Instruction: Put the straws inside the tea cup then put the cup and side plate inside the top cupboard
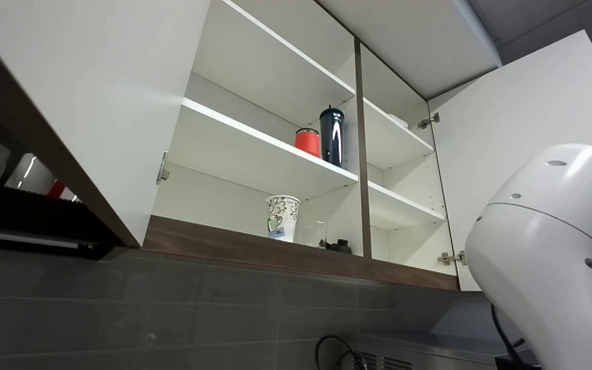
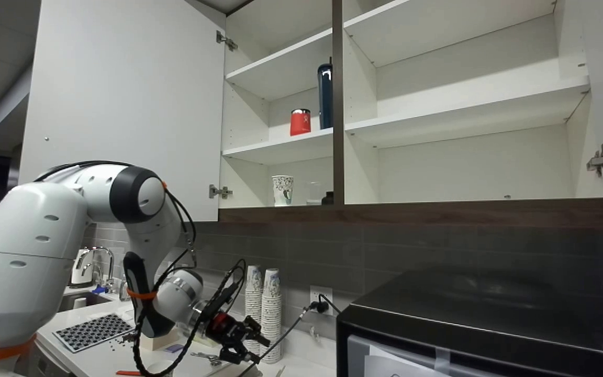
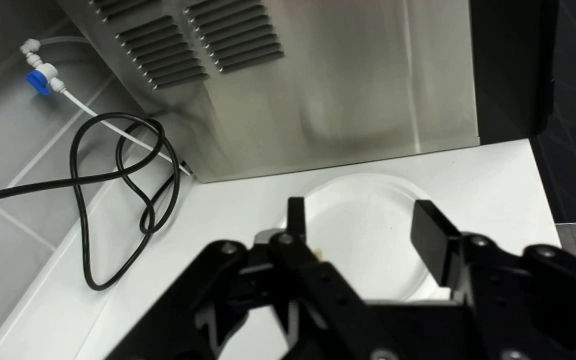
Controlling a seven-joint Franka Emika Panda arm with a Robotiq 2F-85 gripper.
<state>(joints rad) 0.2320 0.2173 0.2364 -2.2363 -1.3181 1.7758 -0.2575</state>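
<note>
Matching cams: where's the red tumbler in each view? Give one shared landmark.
In an exterior view: red tumbler just right of centre, upper half, inside the top cupboard.
In an exterior view: red tumbler centred left to right, upper half.
Wrist view: not in it; a vented metal appliance fills the top centre.
Shared landmark, both exterior views: dark blue tumbler, right of the red one; absent from the wrist view.
</note>
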